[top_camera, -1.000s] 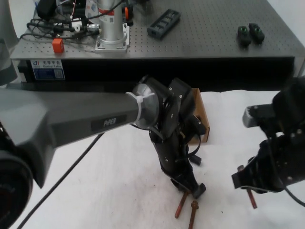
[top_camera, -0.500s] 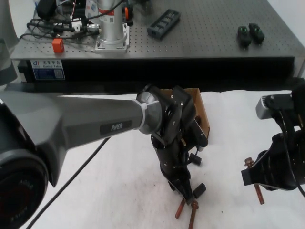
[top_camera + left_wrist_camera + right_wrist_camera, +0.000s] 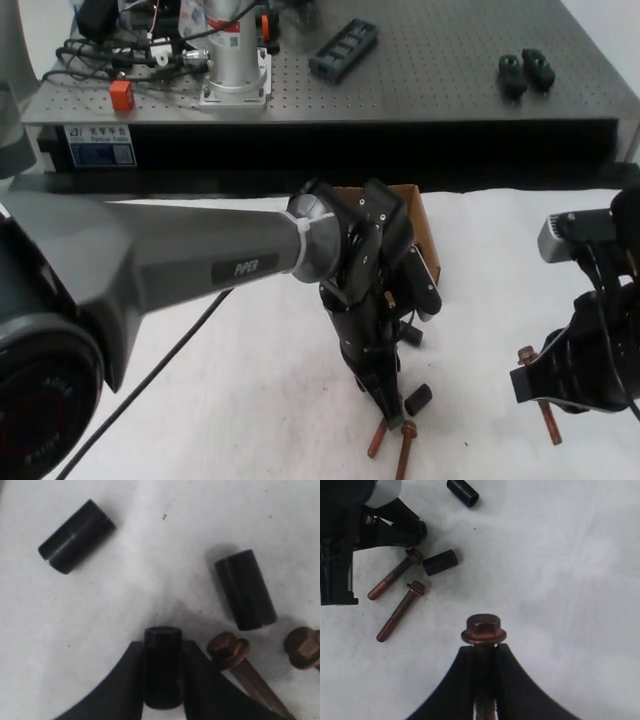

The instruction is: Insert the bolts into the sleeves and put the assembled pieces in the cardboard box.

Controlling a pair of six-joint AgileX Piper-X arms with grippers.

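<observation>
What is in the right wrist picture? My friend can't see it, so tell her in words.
The right arm's black two-finger end effector grips a copper-coloured hex-head metal bolt over a white cloth. Farther off on the cloth lie two more such bolts and two short black cylindrical sleeves.

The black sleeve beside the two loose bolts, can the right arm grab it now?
Probably not yet: the right gripper is shut on a bolt, so the sleeve won't fit.

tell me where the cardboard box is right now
In the high view the cardboard box sits at the far edge of the white cloth, mostly hidden behind the left arm.
</observation>
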